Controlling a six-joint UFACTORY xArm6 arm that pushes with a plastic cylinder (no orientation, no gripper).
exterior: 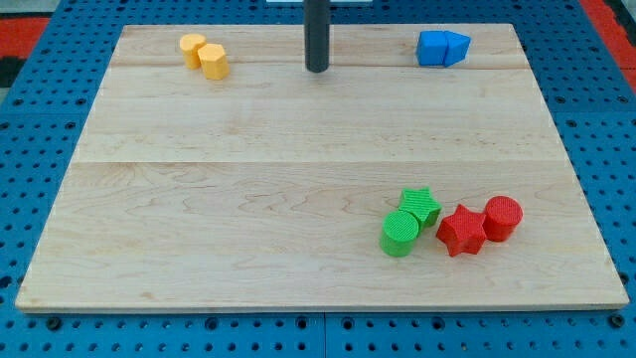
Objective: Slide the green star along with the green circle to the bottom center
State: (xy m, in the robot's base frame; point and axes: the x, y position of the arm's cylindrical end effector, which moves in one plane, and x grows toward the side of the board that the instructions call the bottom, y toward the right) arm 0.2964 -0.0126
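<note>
The tip is being held at the board's twelve o'clock edge, well apart from every block; no claw is being carried, only a bare rod. The green star and green circle are being seen touching at about five o'clock, the circle at the star's seven o'clock. A red star and red circle are lying just at their three o'clock, yellow blocks at eleven, blue blocks at one.

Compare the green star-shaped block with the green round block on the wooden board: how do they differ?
The green star has pointed arms; the green circle has a round outline. The green star lies nearer the view's top and right, next to the red star; the green circle sits lower and left. Both are green with ridged tops, and they touch.
</note>
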